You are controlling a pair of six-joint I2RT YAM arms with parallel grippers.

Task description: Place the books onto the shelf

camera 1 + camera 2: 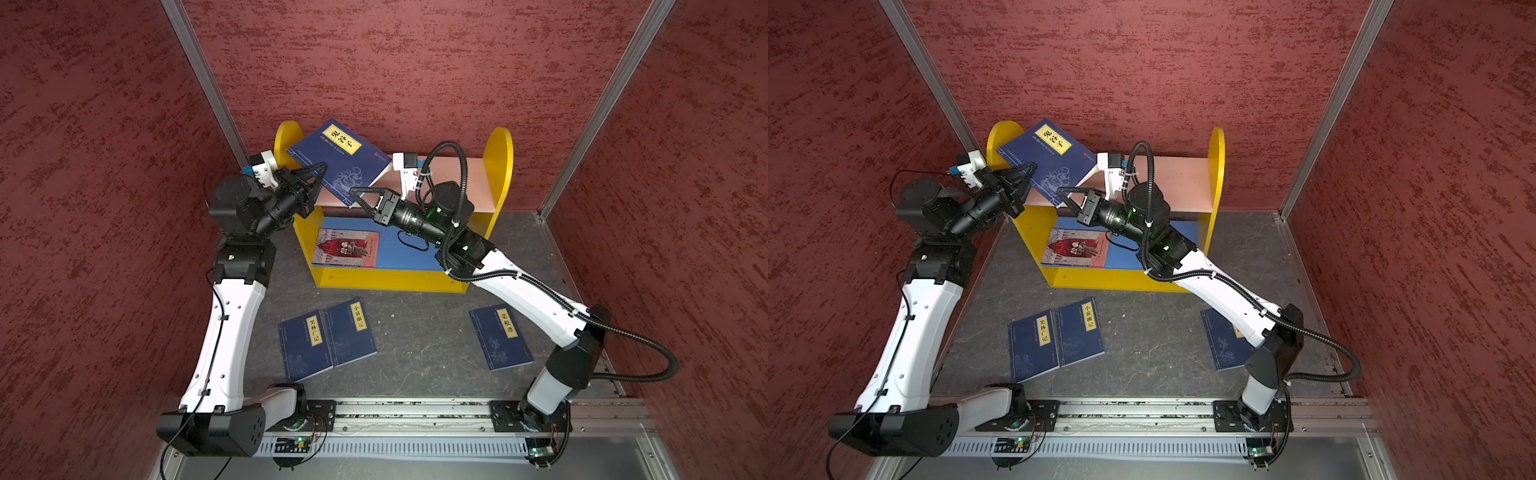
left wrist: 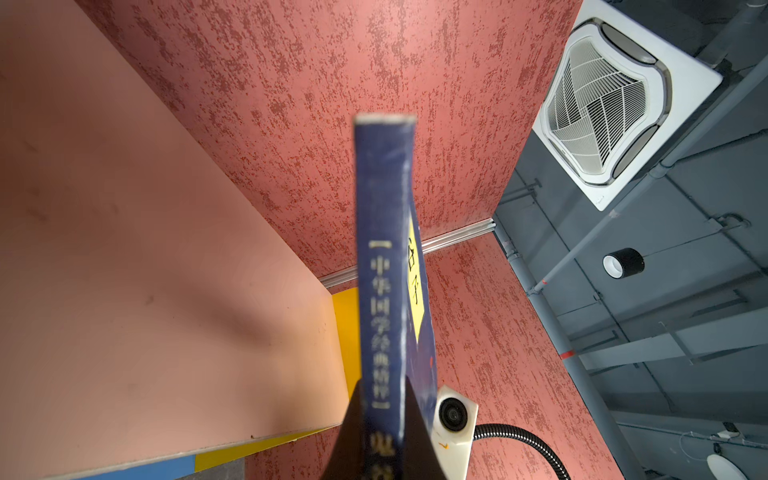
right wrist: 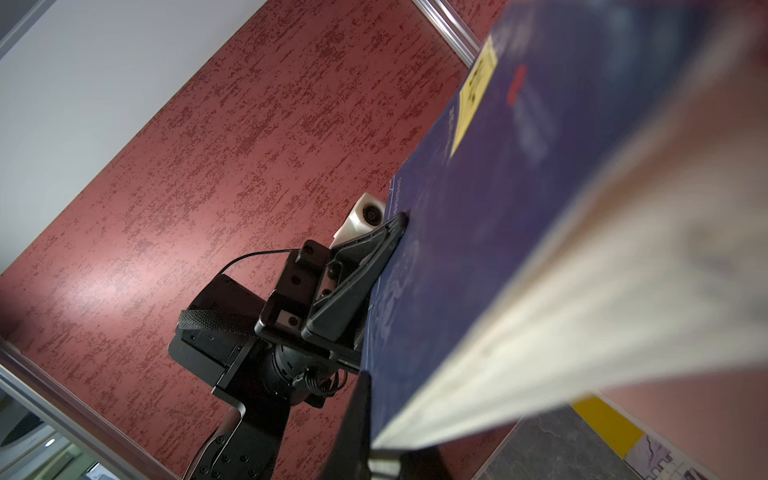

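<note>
The left jaws are clamping down on a navy book (image 1: 340,158) (image 1: 1050,158), gripping it at the spine side. In the left wrist view the book (image 2: 384,270) is running spine-on straight out from between them. The right jaws are clenched as well, biting the same book at its lower corner, and its cover and page edges are filling the right wrist view (image 3: 498,208).

The book is hanging tilted, cover up, over the left end of the shelf (image 1: 498,166) (image 1: 1217,166), just above centre in both top views. Whether it is touching the pink board (image 1: 457,178) cannot be told. On the blue board (image 1: 407,249) below, the red book (image 1: 347,248) (image 1: 1077,248) is lying flat at the left.

On the bench (image 1: 415,365), a pair of books (image 1: 328,338) (image 1: 1057,338) is lying flat at lower centre-left, edges touching. A lone book (image 1: 500,338) (image 1: 1223,345) is lying well apart at lower right, and in a top view the right arm (image 1: 1225,299) is partly covering it.
</note>
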